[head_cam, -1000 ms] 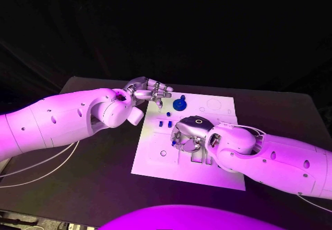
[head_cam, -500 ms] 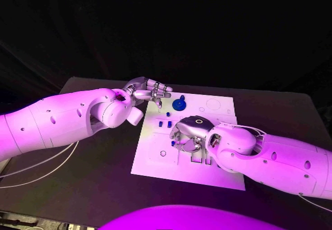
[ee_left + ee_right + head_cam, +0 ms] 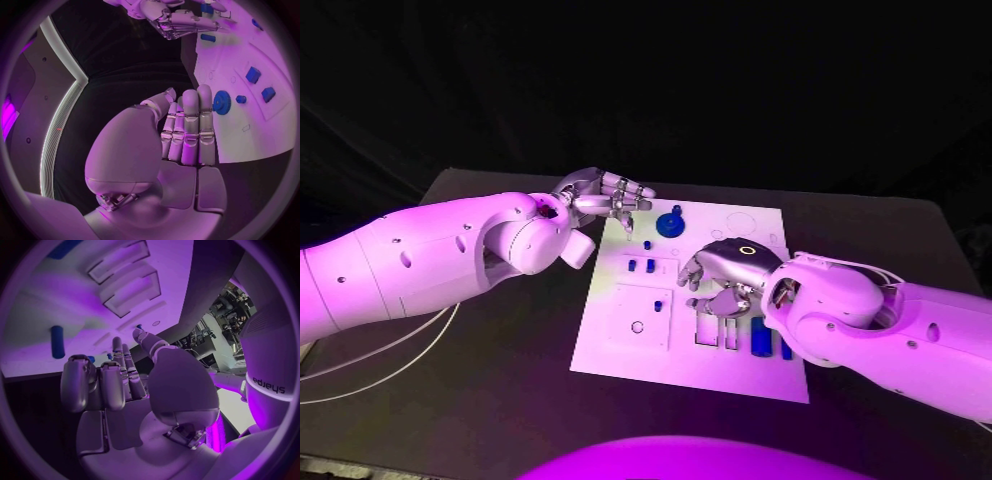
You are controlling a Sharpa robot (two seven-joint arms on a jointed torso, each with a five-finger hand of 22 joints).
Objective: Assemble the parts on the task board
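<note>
My right hand [image 3: 721, 276] over the task board [image 3: 646, 345] middle, fingers curled, holding nothing I can see, long blue part [image 3: 760, 336] in a slot beside it, blue gear [image 3: 674, 220] farther back, left hand [image 3: 606, 194] at the far-left edge, fingers together, empty

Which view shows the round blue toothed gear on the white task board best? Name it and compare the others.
The left wrist view: the round blue toothed gear shows its teeth and hub plainly, just beyond the left hand. The head view shows it small, near the white task board far edge. In the right wrist view I cannot make it out.
</note>
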